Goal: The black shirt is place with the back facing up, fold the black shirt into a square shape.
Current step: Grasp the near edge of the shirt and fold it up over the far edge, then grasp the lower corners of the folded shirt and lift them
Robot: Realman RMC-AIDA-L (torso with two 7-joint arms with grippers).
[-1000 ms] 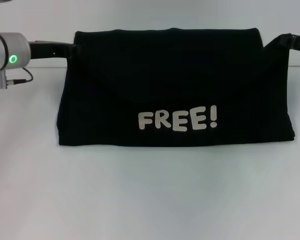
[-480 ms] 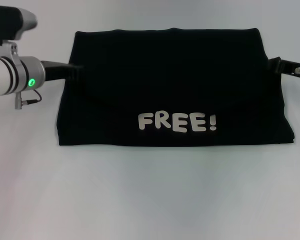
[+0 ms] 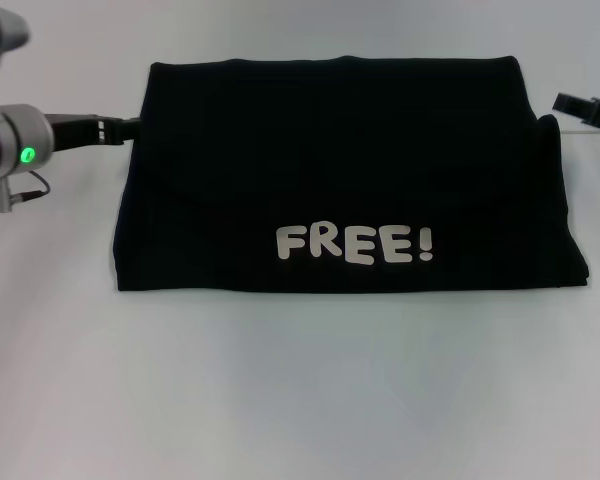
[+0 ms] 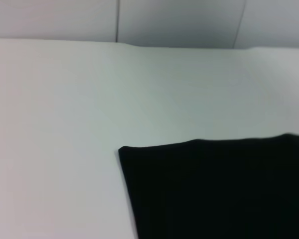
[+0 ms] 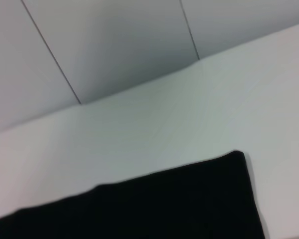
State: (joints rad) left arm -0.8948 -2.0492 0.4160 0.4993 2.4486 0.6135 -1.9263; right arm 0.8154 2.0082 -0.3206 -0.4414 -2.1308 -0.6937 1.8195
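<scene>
The black shirt (image 3: 350, 175) lies folded into a wide rectangle across the centre of the white bench (image 3: 300, 390), white "FREE!" lettering (image 3: 355, 243) facing up near its lower edge. At the frame's upper left, the left gripper (image 3: 115, 128) sits just at the shirt's left edge — whether its fingers are spread or pressed together, I cannot tell. Upper right, the right gripper (image 3: 580, 108) hangs just beside the shirt's corner — same story, state unclear.

Folded black shirt (image 3: 340, 180) on white table (image 3: 300, 390); left hand (image 3: 120, 128) and right hand (image 3: 570, 105) at its edges
</scene>
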